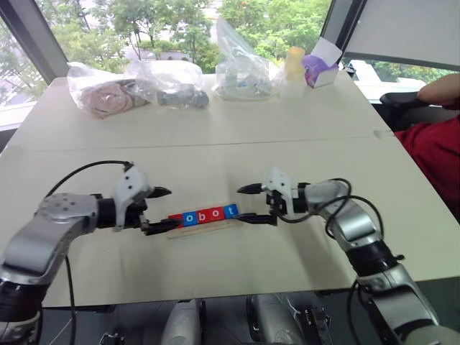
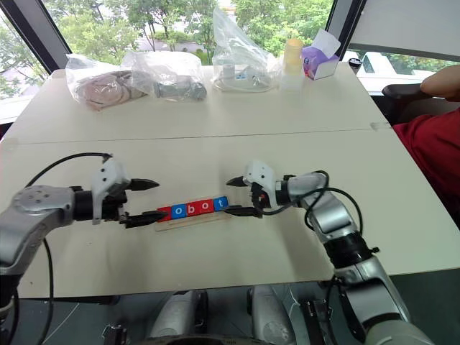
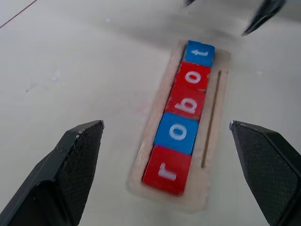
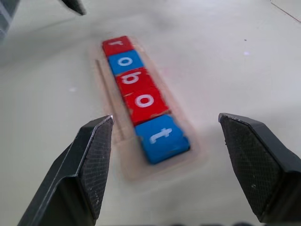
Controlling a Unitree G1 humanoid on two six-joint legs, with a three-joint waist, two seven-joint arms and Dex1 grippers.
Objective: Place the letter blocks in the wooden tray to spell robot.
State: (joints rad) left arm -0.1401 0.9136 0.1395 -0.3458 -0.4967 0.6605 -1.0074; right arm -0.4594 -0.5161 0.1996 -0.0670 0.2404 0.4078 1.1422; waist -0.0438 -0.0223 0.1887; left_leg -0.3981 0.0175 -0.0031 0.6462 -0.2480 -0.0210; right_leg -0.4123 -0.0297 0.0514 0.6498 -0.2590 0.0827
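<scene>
Left eye view: wooden tray (image 1: 203,228) at table (image 1: 215,151) front, letter blocks (image 1: 202,215) filling it, reading robot; task judged complete. Left gripper (image 1: 158,208) and right gripper (image 1: 255,203) flanking tray ends, spread, empty.

Right eye view: bagged items (image 2: 165,77) along far edge, well apart; nothing obstructing.

Left wrist view: r-end nearest, between parted fingers (image 3: 70,165).

Right wrist view: t-end nearest, likewise unheld.

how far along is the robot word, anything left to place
Done: all five letter blocks sit in a row in the wooden tray, reading r, o, b, o, t. In hand: nothing; the left gripper and right gripper are both open at opposite ends of the tray. Left: no blocks to place.
</scene>
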